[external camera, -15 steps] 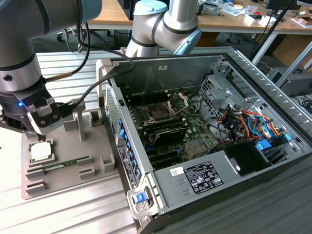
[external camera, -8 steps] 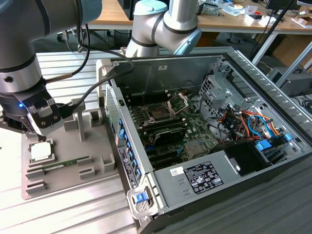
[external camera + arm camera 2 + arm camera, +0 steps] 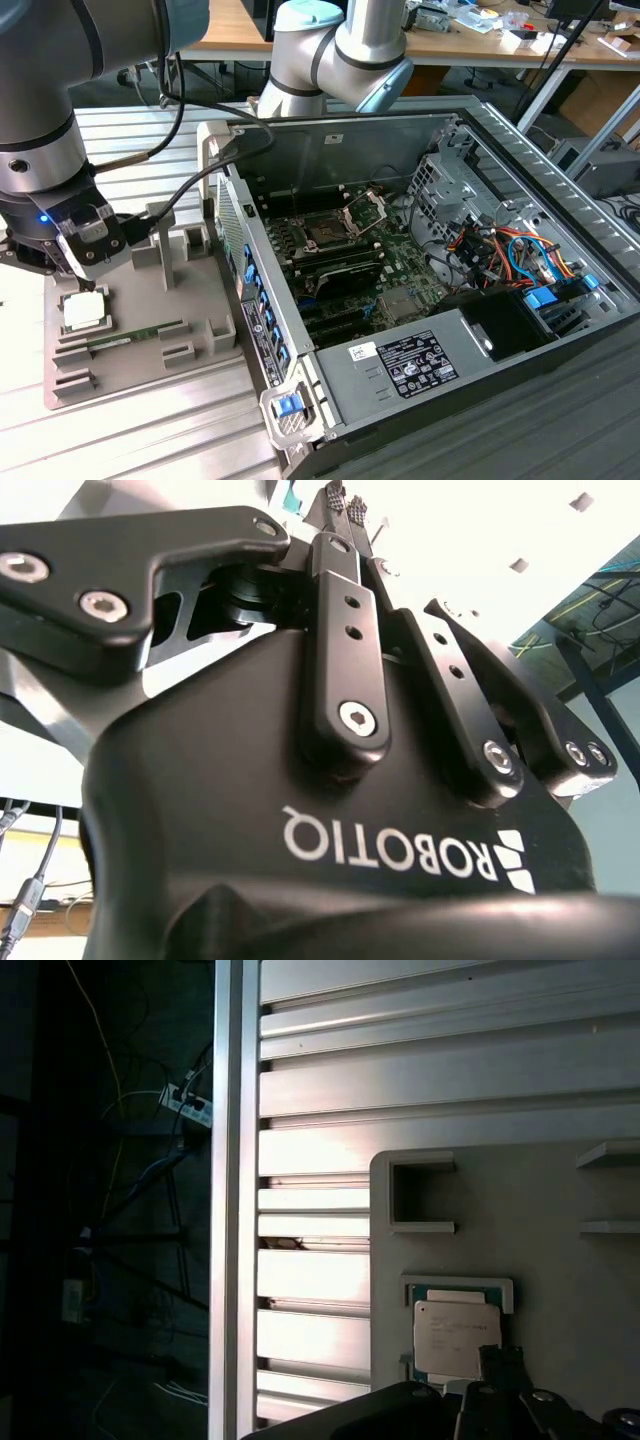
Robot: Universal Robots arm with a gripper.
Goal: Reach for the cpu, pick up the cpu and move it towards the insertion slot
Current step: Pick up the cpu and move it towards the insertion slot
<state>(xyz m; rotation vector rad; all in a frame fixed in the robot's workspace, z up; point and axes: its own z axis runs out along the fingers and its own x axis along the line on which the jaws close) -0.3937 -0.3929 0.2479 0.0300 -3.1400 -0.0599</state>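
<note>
The cpu (image 3: 85,310), a flat square with a pale silvery face and thin teal rim, is lying in a recess of the matte grey tray (image 3: 205,305) on the ribbed aluminium counter (image 3: 130,440). The black claw (image 3: 82,283) is hanging nose-down just above it, at its twelve o'clock in the exterior view; it is together. The insertion slot (image 3: 328,235), dark within shiny framing, is sitting well apart at about three o'clock.

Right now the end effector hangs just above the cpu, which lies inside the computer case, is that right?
Not quite. In the exterior view the cpu lies on the grey holder tray outside the computer case, on that view's left. The end effector does hang just above it.
</note>
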